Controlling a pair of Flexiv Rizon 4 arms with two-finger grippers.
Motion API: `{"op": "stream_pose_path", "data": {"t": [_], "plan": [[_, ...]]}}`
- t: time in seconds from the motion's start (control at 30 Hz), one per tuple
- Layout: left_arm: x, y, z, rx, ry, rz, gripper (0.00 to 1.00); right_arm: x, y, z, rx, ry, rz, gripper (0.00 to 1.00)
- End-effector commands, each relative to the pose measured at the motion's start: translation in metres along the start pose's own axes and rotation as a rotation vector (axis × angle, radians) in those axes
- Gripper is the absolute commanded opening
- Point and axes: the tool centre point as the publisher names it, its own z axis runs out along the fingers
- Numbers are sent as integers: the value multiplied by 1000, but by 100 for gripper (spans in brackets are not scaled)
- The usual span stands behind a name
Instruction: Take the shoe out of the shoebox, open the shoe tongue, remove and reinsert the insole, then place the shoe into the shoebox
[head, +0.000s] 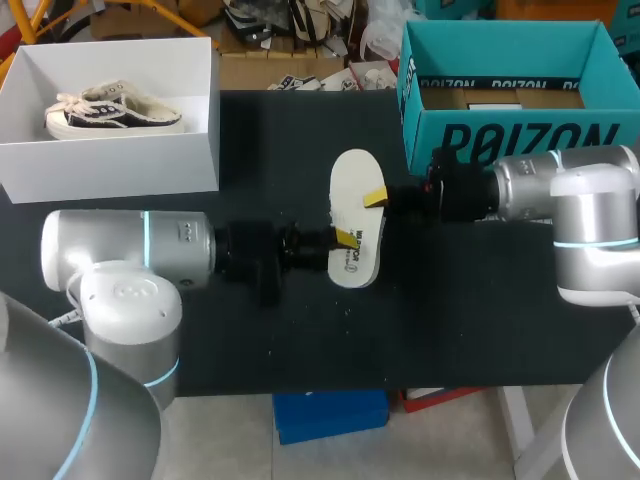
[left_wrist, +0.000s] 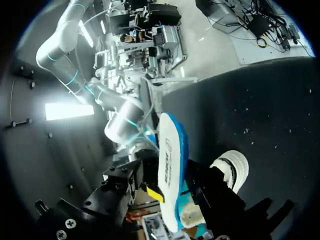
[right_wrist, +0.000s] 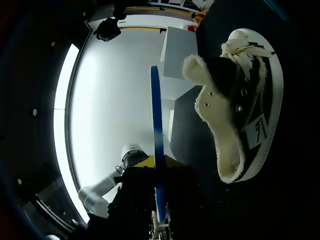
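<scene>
Mid-frame, both the left gripper (head: 325, 243) and the right gripper (head: 376, 198) clamp the insole (head: 357, 230) from opposite edges. This is probably a handover to regrip before reinsertion. The shoe (right_wrist: 240, 100) waits on the surface (head: 250, 330) just beside it.

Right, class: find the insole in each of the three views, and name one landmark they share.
Head view: insole in the middle of the picture.
Left wrist view: insole white face showing, in the left pincer.
Right wrist view: insole an edge-on blue strip, in the right pincer.
Shared landmark: the black tabletop.
</scene>
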Motion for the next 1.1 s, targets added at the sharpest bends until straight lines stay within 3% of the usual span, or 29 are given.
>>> {"op": "stream_pose_path", "data": {"t": [0.03, 0.33, 0.53, 0.63, 1.1], "plan": [[-22, -14, -37, 63, 391, -26, 100, 0, 0, 2, -3, -1, 0, 0], [-39, -26, -68, 86, 691, -12, 100, 0, 0, 2, -3, -1, 0, 0], [-58, -23, -64, 99, 841, 39, 100, 0, 0, 2, -3, -1, 0, 0], [-68, -19, -62, 48, 912, 111, 100, 0, 0, 2, -3, -1, 0, 0], [-68, -19, -62, 48, 912, 111, 100, 0, 0, 2, -3, -1, 0, 0]]}}
